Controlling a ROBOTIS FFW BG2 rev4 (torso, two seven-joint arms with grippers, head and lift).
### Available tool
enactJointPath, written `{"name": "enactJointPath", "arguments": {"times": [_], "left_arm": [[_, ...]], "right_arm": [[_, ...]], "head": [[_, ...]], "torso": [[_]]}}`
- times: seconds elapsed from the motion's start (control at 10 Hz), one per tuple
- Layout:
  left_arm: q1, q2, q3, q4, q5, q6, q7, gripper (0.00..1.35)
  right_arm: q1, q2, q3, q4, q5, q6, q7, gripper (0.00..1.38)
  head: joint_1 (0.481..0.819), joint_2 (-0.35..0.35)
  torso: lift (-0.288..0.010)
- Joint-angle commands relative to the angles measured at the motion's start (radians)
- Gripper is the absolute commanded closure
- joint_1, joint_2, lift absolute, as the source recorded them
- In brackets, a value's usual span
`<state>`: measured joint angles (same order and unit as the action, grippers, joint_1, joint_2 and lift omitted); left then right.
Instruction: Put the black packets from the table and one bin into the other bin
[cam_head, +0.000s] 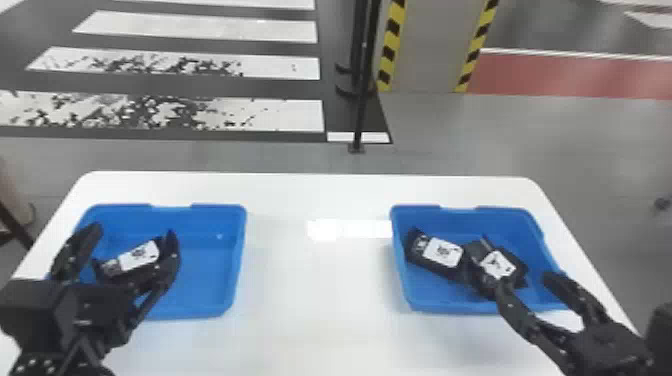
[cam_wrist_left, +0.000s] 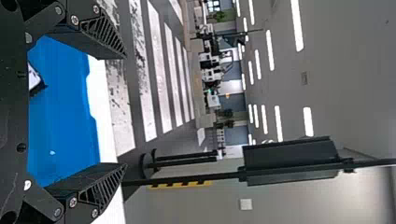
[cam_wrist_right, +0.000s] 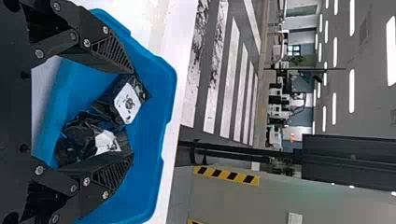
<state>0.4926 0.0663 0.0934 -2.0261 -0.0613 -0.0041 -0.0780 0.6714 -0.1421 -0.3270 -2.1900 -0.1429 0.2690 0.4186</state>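
Left end effector (cam_head: 133, 231): fingers spread wide over the left bin (cam_head: 239, 265), gripping nothing. The left packet (cam_head: 136, 258) lies in that bin, label up, between the fingers as the head view shows it; presumably the spacing is to straddle its width.

Right end effector (cam_head: 525, 281): only part open, unloaded, at the right bin (cam_head: 450, 309). Below it, the nearer packet (cam_head: 500, 265); beside that, the inner packet (cam_head: 440, 252), slanting toward the bin's inner wall. They lie close together, so a grip would probably need one finger worked into the seam.

Edges: in the left bin, blue floor shows on the inner side of its packet, giving sideways room. The right side is tighter; walls and neighbour limit finger spread. Bins well apart on the desk (cam_head: 320, 285); a carry should lift above both inner rims.
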Motion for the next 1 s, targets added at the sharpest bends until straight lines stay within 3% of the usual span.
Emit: {"name": "enactJointPath", "arguments": {"times": [0.0,0.3,0.4,0.6,0.9], "left_arm": [[-0.073,0.015,0.020,0.039,-0.072,0.154,-0.037,0.22],[-0.247,0.058,0.118,0.108,-0.304,0.480,-0.269,0.22],[-0.284,0.089,0.120,0.108,-0.358,0.549,-0.324,0.23],[-0.336,0.130,0.098,0.120,-0.419,0.632,-0.402,0.23],[-0.375,0.150,0.030,0.172,-0.405,0.694,-0.473,0.23]], "right_arm": [[-0.001,-0.005,0.000,0.024,0.003,0.035,0.017,0.44],[-0.014,-0.010,0.000,0.034,0.027,0.050,0.039,0.44],[-0.019,-0.010,0.000,0.041,0.027,0.050,0.046,0.44],[-0.028,-0.010,0.004,0.054,0.025,0.050,0.055,0.44],[-0.046,-0.013,0.012,0.073,0.021,0.050,0.065,0.44]], "head": [[0.695,-0.071],[0.695,-0.014],[0.695,0.008],[0.695,0.077],[0.695,0.085]], "torso": [[-0.110],[-0.110],[-0.110],[-0.110],[-0.110]]}}
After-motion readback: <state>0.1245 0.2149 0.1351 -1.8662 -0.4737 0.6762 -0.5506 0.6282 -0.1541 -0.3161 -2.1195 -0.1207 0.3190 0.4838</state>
